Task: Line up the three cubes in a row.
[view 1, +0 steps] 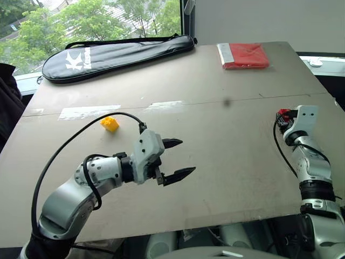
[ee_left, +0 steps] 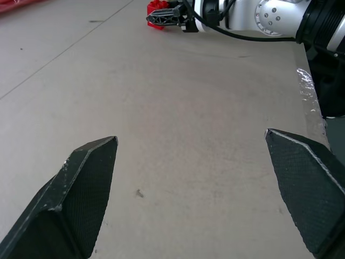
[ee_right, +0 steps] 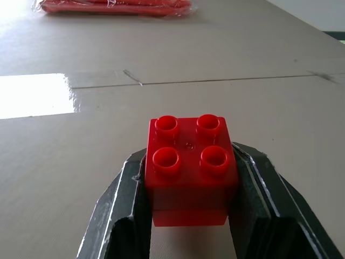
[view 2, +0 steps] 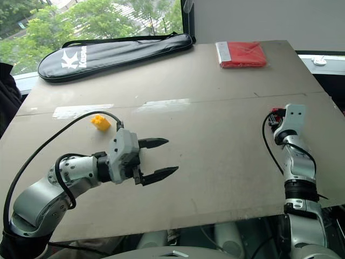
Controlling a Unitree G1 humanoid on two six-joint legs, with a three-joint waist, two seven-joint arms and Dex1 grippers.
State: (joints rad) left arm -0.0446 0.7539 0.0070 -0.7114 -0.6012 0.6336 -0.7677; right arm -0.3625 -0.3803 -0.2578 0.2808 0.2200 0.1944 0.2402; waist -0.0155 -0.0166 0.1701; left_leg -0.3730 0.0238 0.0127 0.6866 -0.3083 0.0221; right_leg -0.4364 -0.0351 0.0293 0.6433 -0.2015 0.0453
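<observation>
Red cube (ee_right: 190, 171) clamped between right tool (ee_right: 188, 216) fingers, studs up

Readable text: just 1 item. Black racket bag (view 1: 116, 54) at far left of table (view 1: 226, 162) has a big white "K" logo, w/ smaller white lettering right beside it, starts w/ "K" too but rest too small to read. Same print visible in right eye view. Red packet (view 1: 243, 55) far right: no legible label. No nos. or signs anywhere else.
</observation>
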